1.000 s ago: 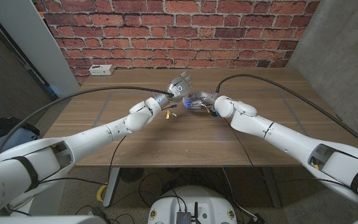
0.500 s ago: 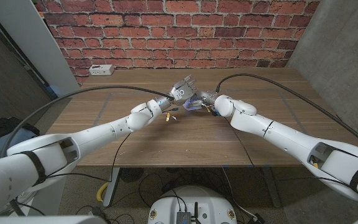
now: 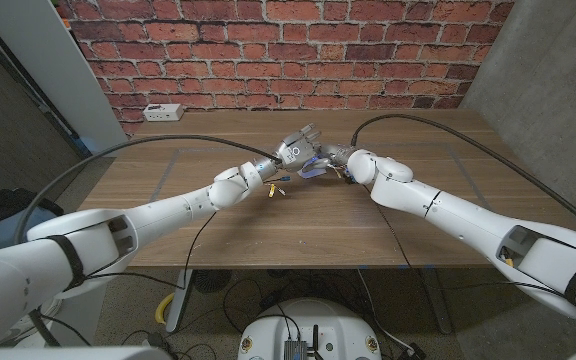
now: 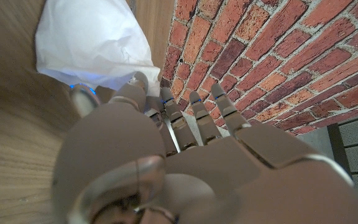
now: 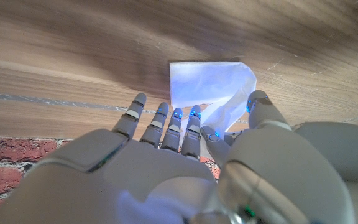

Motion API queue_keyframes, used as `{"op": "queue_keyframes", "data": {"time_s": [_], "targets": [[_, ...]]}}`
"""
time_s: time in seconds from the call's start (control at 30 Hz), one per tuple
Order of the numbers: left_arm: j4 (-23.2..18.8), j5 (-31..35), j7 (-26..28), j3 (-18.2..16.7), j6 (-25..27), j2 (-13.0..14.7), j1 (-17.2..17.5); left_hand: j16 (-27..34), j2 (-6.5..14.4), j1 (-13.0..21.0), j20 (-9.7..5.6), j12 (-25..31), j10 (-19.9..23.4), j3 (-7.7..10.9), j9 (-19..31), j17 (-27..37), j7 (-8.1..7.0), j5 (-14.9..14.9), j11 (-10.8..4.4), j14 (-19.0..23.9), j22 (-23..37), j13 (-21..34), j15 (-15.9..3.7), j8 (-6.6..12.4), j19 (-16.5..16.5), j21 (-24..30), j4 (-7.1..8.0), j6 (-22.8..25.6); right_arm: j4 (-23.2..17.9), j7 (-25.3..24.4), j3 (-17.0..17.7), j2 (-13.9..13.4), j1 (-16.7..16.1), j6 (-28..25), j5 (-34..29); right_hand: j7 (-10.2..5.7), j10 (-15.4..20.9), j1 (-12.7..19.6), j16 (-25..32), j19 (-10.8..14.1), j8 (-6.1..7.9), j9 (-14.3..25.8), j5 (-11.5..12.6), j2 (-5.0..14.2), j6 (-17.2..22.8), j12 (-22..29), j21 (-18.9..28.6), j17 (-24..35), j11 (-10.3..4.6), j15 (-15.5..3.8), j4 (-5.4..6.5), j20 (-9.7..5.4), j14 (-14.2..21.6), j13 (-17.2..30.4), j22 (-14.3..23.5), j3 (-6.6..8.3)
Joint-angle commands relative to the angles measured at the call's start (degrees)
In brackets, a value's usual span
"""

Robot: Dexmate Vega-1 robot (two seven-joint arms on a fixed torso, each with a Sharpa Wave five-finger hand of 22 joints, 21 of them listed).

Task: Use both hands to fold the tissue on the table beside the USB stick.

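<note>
we are pinching the tissue mid-table, partly folded, with our left hand; our right hand is touching its edge, fingers spread. flattening is remaining, we are judging.

No text, label, brand, number or sign can be read in any view; the markings on the robot's arms are too small and blurred to tell.

Both hands largely hide the tissue.
</note>
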Motion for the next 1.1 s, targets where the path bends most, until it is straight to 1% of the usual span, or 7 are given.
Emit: {"op": "queue_keyframes", "data": {"time_s": [0.03,0.3,0.5,0.6,0.77,0.93,1.1], "targets": [[2.3,-1.8,3.4,2.3,-0.7,-1.0,-1.6,0.1,-0.2,-0.6,-0.35,-0.1,0.5,0.24,0.1,0.2,-0.27,-0.1,0.0,0.7,0.2,0.1,-8.42,-0.07,0.1,0.4,0.11,0.4,-2.1,0.6,-1.5,-1.2,0.9,-6.6,-2.9,0.02,-0.3,-0.5,0.1,-0.1,0.57,0.1,0.4,-0.55,0.2,0.2,0.0,0.2,0.1,0.09,0.06,0.06,-0.3,0.2,0.2,-0.45],[2.3,-1.2,5.4,3.2,1.1,-1.1,-1.8,0.0,-0.2,-0.7,-0.41,-0.2,0.7,0.29,0.0,0.2,-0.29,-0.1,-0.15,0.7,0.2,0.1,-8.51,-0.09,0.1,0.4,0.1,0.5,-2.9,2.6,-3.8,-1.2,2.5,-16.1,-6.0,-0.45,-4.1,-1.4,-0.3,-2.0,0.45,0.2,1.4,-1.64,-2.5,-0.3,-0.2,0.1,0.51,1.2,-0.07,0.33,-2.9,0.3,0.2,-1.46],[1.7,-1.2,5.7,3.4,1.8,-0.7,-1.8,-0.1,-0.3,-0.8,-0.44,-0.2,0.9,0.35,0.0,0.2,-0.34,-0.1,-0.17,0.8,0.1,0.1,-8.58,0.0,0.1,0.5,0.02,0.9,-2.8,2.8,-4.5,-1.5,3.0,-19.3,-5.8,-0.47,-4.8,-2.0,-0.4,-2.8,0.64,0.2,1.7,-1.85,-2.8,-0.2,-0.3,0.2,0.89,1.67,0.09,0.61,-3.9,0.3,0.2,-1.85],[1.4,-0.9,5.8,3.5,2.0,-0.5,-1.8,-0.2,-0.3,-0.8,-0.44,-0.2,0.9,0.37,0.0,0.2,-0.3,-0.1,-0.18,0.8,0.1,0.1,-8.59,0.0,0.1,0.5,0.01,1.0,-2.9,2.7,-4.9,-1.8,3.2,-20.6,-5.8,-0.51,-5.4,-0.4,-0.4,-3.3,0.9,0.2,2.5,-0.05,-3.0,0.1,-0.3,0.2,0.45,1.45,-0.42,0.63,-4.7,0.3,0.2,-0.74],[1.5,-0.5,5.4,3.9,2.3,-0.6,-1.8,-0.2,-0.4,-0.9,-0.42,-0.4,0.9,0.41,0.0,0.2,-0.18,-0.1,-0.33,0.9,0.1,0.1,-8.63,-0.03,0.0,0.5,-0.02,1.1,-3.6,2.2,-5.3,-2.1,3.5,-23.5,-5.7,-0.84,-7.1,4.7,-0.4,-4.0,0.92,0.2,3.1,3.41,-4.5,0.3,0.0,-0.2,0.23,1.14,-2.59,0.25,-6.3,0.3,0.1,2.24],[1.8,0.5,4.7,4.0,4.6,-1.0,-1.4,-0.3,-0.4,-0.8,-0.61,-0.4,0.9,0.49,0.0,0.1,-0.16,0.0,-0.37,0.8,0.1,0.1,-8.75,0.01,0.0,0.5,-0.14,1.3,-4.1,1.8,-6.2,-2.4,4.1,-26.8,-5.8,-0.9,-10.6,6.0,-0.7,-5.3,0.54,0.2,2.7,3.65,-6.6,-0.4,-0.2,-0.5,0.59,1.45,-3.01,-0.01,-8.3,0.2,0.1,2.88],[2.0,1.0,3.7,4.2,5.9,-1.1,-1.3,-0.5,-0.5,-0.9,-0.73,-0.6,0.9,0.55,0.0,0.1,0.33,0.0,-0.33,0.8,0.1,0.1,-8.8,0.0,-0.1,0.5,-0.21,1.6,-5.0,0.4,-6.7,-2.9,4.3,-29.9,-5.7,-0.52,-16.0,5.9,-1.1,-8.7,0.16,0.2,2.0,3.41,-10.9,-0.6,-0.7,-0.7,1.36,2.43,-2.57,0.75,-12.2,0.1,0.1,2.51]]}}
